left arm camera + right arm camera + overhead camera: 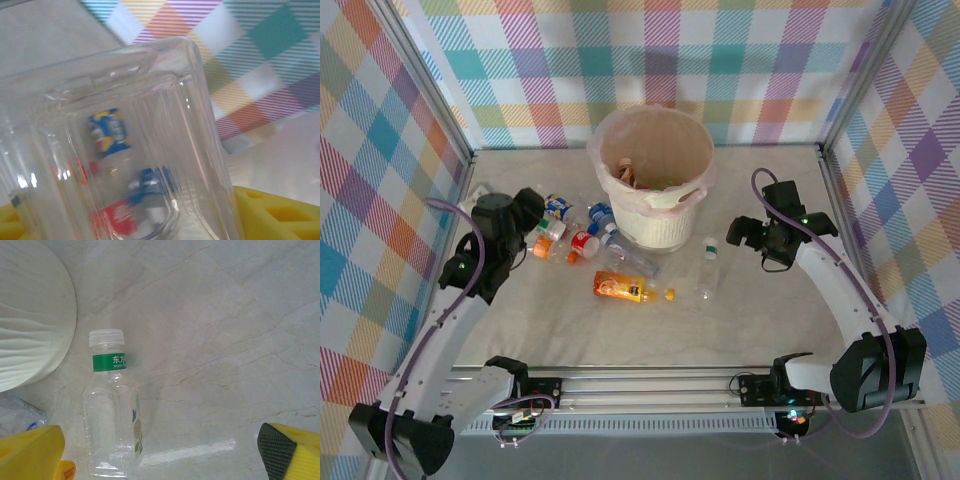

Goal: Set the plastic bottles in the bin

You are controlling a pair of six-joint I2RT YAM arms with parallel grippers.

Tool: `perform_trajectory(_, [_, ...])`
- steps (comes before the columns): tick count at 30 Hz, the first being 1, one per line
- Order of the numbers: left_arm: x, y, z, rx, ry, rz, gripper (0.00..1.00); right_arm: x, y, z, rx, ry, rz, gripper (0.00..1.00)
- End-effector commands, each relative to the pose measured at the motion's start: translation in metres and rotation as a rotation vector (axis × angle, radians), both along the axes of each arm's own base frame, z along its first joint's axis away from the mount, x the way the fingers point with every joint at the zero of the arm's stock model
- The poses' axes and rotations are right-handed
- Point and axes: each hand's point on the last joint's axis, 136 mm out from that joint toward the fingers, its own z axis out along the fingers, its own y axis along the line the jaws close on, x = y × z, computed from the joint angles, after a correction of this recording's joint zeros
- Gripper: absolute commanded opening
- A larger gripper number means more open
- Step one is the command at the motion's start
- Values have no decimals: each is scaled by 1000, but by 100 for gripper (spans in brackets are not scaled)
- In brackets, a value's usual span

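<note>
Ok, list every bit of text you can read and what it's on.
"东方": white characters on the green neck band of the clear white-capped bottle; the rest curves out of sight.
Blue label in the left wrist view: blurred, unreadable.
Orange bottle label in the top view: too small to read.

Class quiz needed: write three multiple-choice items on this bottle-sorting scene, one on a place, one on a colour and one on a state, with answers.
1. Where is the orange-labelled bottle?
A) lying on the table in front of the bin
B) inside the bin
C) standing on the bin's rim

2. What colour is the label band on the white-capped bottle?
A) red
B) green
C) blue

3. The right gripper is:
A) shut on a bottle
B) open, gripping nothing
C) shut on the bin's handle

Answers:
1 A: it lies flat on the table, nearer the arms than the bin.
2 B: the band under the cap is green.
3 B: its fingers stand wide apart.
</note>
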Motion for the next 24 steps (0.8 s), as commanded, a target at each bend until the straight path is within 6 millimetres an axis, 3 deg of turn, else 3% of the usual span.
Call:
perform_trajectory(1, [27,-26,57,-9,-178,-122,52,1,3,-2,30,1,-13,100])
perform_trajectory(8, [72,-89,121,46,-302,-320,52,1,7,-6,57,9,-18,100])
perform_trajectory(15, [119,-159,150,173,-382,-496,52,-2,11,-11,85,17,-19,100])
perform_trajectory(20, [150,-213,150,274,-380,-658,52,-6,15,-16,125,20,-24,100])
perform_trajectory(24, [161,-254,127,377,-334,-783,52,-11,18,-21,151,34,-34,100])
